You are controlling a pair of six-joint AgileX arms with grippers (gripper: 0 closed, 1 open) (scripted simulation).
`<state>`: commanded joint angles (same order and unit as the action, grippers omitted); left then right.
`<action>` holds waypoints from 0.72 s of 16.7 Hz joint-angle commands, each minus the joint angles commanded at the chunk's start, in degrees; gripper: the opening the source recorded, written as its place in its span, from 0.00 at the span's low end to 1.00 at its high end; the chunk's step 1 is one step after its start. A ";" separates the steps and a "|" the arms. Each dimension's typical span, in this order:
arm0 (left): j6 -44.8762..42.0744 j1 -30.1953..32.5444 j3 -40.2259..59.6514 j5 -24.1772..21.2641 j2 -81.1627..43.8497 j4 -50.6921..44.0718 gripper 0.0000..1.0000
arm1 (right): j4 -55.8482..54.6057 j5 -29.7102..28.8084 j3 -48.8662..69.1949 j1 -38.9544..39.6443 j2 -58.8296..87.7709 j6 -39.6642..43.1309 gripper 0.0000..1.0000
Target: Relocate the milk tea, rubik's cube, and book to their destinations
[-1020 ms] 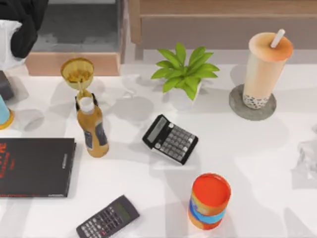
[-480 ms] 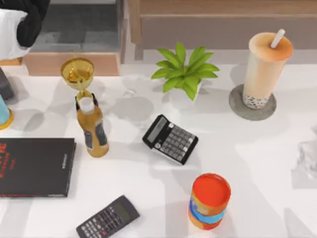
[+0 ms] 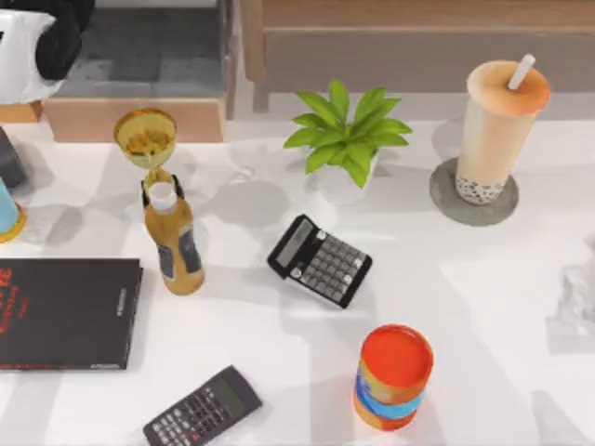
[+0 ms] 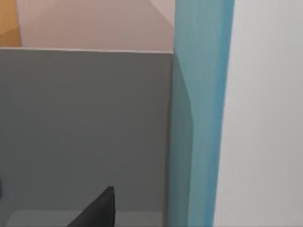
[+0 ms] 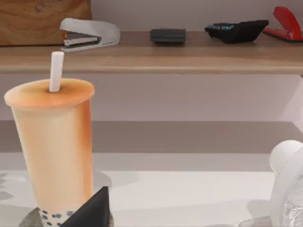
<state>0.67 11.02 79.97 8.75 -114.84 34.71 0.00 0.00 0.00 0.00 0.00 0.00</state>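
Left hand (image 3: 28, 42) half cut off

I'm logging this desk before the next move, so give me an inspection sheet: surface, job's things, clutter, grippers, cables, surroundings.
Surface: white table, crowded.
Job's things: milk tea upright on a grey coaster, at far right; light-blue book close before the left wrist camera.
Clutter: amber bottle, gold goblet, plant, two calculators, black book, orange-and-blue can.
Grippers: left arm at far-left corner.
Cables: nothing seen.
Surroundings: wooden shelf holding a stapler.
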 joint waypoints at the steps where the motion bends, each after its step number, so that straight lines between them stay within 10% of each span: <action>1: 0.00 0.00 0.00 0.00 0.00 0.00 0.77 | 0.00 0.00 0.00 0.00 0.00 0.00 1.00; 12: 0.00 0.00 0.00 0.00 0.00 0.00 0.00 | 0.00 0.00 0.00 0.00 0.00 0.00 1.00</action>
<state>0.67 11.02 79.97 8.75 -114.84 34.71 0.00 0.00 0.00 0.00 0.00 0.00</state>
